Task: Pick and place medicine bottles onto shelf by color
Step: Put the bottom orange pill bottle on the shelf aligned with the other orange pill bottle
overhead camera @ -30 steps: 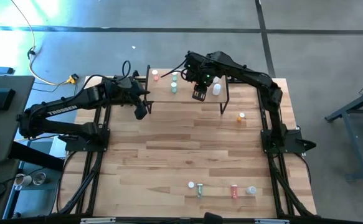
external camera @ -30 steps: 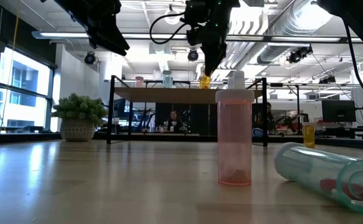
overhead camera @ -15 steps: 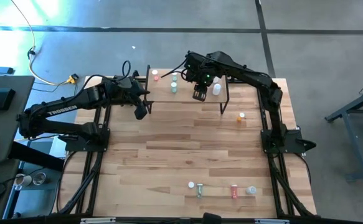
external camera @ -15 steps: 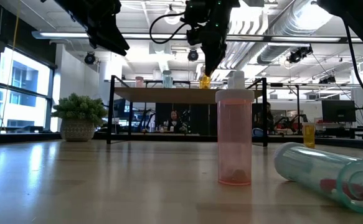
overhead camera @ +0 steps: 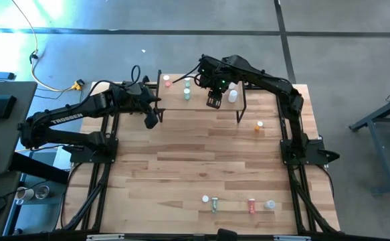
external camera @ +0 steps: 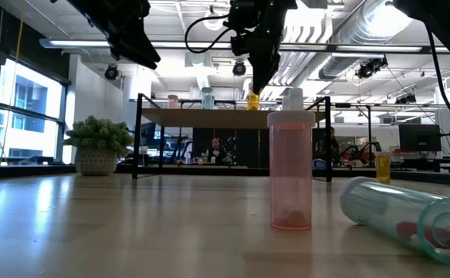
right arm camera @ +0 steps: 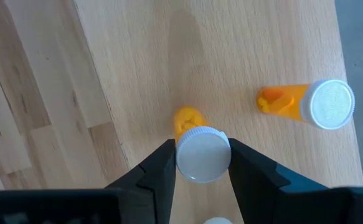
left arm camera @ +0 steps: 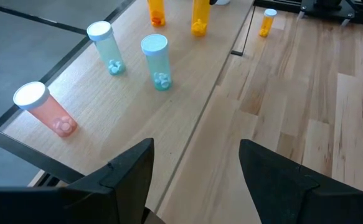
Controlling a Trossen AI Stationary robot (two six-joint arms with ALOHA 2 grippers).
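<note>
- Right gripper (overhead camera: pixel 213 100): jaws narrow, one finger against each side of the white cap of an orange bottle (right arm camera: pixel 203 154); no telling whether squeezing or just letting go.
- Left gripper (left arm camera: pixel 197 155): jaws spread wide, nothing between them, hanging just off the shelf's left near corner.
- Shelf (overhead camera: pixel 174 102) at the far edge of the table; held orange bottle upright at the middle of its top, base apparently down on the wood in the low view.
- Second orange bottle (right arm camera: pixel 306 102) already on the shelf just beside the held one, so colour grouping looks right.
- Also on the shelf: a pink bottle (left arm camera: pixel 44 109) at the far left, two green bottles (left arm camera: pixel 155 61) between pink and orange, a white one (overhead camera: pixel 233 96) to the right.
- Compared with a second ago: no visible shift of arm, bottle or shelf; same pose over the same spot. Reads as the end of a placement rather than a carry, probably the release stage.
- Meaning for the task: orange group likely two strong once the grip comes off; straight lift needed then, to avoid tipping either orange bottle.
- Left to sort: one orange bottle (overhead camera: pixel 259 125) on the table right of the shelf, and a row at the near edge with a green bottle (overhead camera: pixel 215 203) and a red bottle (overhead camera: pixel 251 205) among them.
</note>
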